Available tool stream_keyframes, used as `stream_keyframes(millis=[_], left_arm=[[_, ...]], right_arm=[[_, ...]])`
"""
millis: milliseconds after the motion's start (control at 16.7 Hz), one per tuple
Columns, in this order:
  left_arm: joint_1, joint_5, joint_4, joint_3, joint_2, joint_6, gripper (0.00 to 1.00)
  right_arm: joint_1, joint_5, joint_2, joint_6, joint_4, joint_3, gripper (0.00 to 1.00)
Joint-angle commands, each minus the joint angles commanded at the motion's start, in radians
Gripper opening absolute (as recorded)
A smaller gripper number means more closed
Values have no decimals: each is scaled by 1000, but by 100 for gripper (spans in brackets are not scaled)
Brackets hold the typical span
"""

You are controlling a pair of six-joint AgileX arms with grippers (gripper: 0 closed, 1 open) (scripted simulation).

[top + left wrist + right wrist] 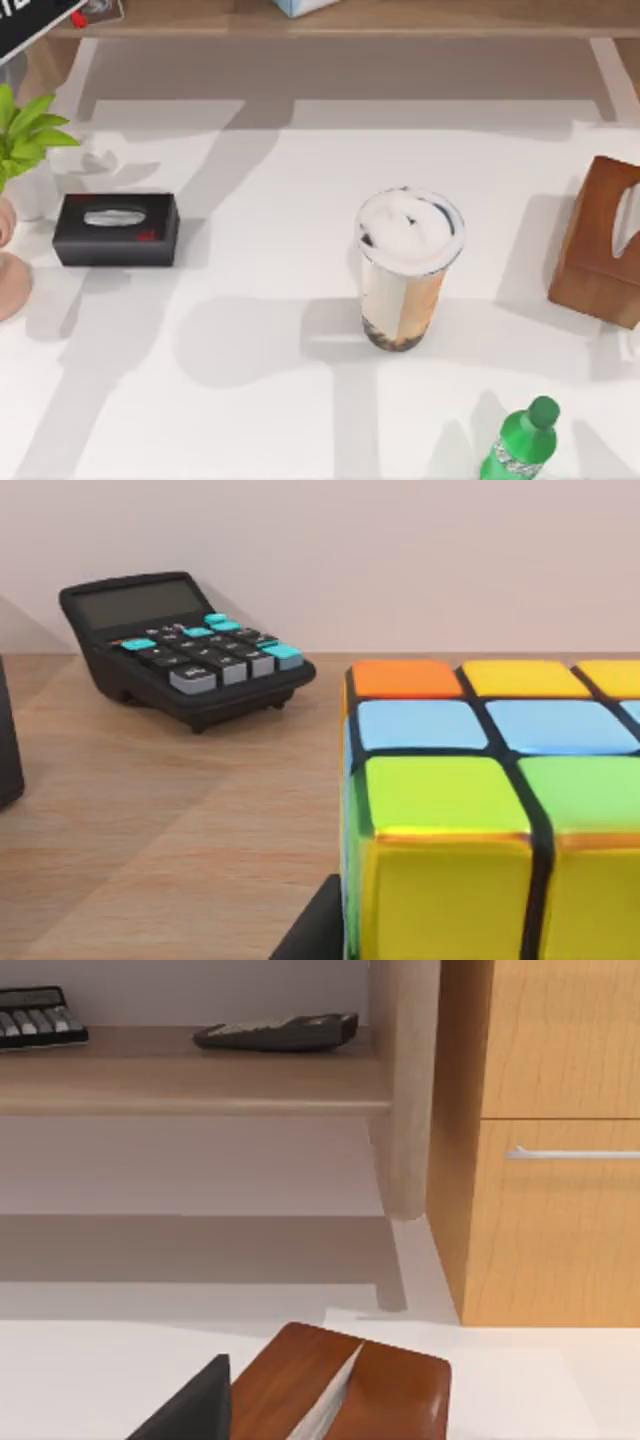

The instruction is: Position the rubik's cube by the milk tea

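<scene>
The rubik's cube [450, 810] looms close in the left wrist view, with orange, yellow, blue and green squares, above a wooden shelf [150, 810]. My left gripper [470, 940] is shut on it; one dark finger [310, 930] lies against its side and the other is hidden. The milk tea [405, 270], a tall clear cup with a white foamy top and dark pearls at the base, stands upright near the middle of the white table [250, 400]. A dark part of my right gripper [190, 1410] hangs by the brown tissue box [340, 1390].
A black calculator [185, 645] sits on the shelf behind the cube. On the table are a black tissue box [115, 228] at the left, a brown tissue box [600, 240] at the right, a green bottle [520, 440] at the front right and a plant [20, 140] at the far left.
</scene>
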Motion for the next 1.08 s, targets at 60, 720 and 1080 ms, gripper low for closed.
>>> stream_keyframes(millis=[60, 720, 1080], left_arm=[[0, 0, 0, 0, 0, 0, 32], [0, 0, 0, 0, 0, 0, 0], [-42, -36, 11, 6, -47, -7, 0]], right_arm=[[0, 0, 0, 0, 0, 0, 100], [0, 0, 0, 0, 0, 0, 100], [0, 0, 0, 0, 0, 0, 100]])
